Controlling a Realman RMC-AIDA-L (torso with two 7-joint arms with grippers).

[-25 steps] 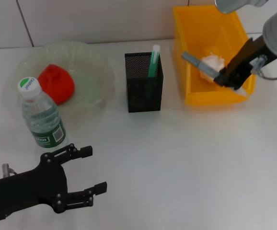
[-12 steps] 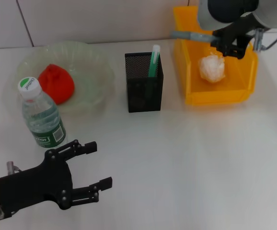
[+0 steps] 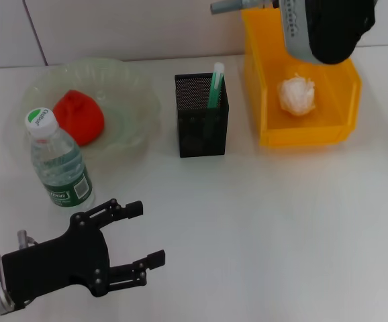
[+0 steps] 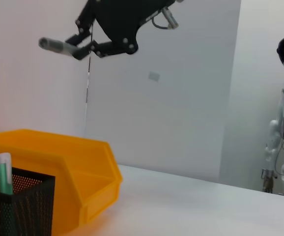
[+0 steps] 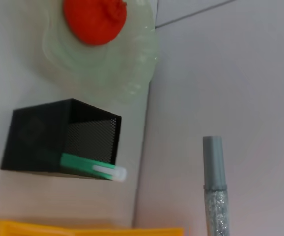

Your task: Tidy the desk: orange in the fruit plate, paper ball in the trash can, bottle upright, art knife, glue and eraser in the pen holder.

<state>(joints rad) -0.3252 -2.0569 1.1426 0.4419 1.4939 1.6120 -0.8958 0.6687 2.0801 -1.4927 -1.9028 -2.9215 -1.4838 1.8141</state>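
The white counter (image 3: 281, 221) holds a clear green fruit plate (image 3: 130, 90) with the orange (image 3: 78, 117) sitting inside it. Just in front of the plate stands the bottle (image 3: 58, 164), upright, with a white cap that has green writing on it (too small to read) and a green label. In the middle is the black mesh pen holder (image 3: 201, 117), and a green stick with a white top (image 3: 215, 85) leans up out of it. To the right of the holder is the yellow trash can (image 3: 306, 134), and the white paper ball (image 3: 296, 94) lies inside it. The right gripper (image 4: 85, 47) is high up over the back of the trash can, and its fingers are clamped on a grey stick (image 4: 56, 45) that pokes out sideways. The left gripper (image 3: 137, 235) hovers low over the near left part of the counter, in front of the bottle, with its black fingers (image 3: 131, 208) spread apart and nothing between them.
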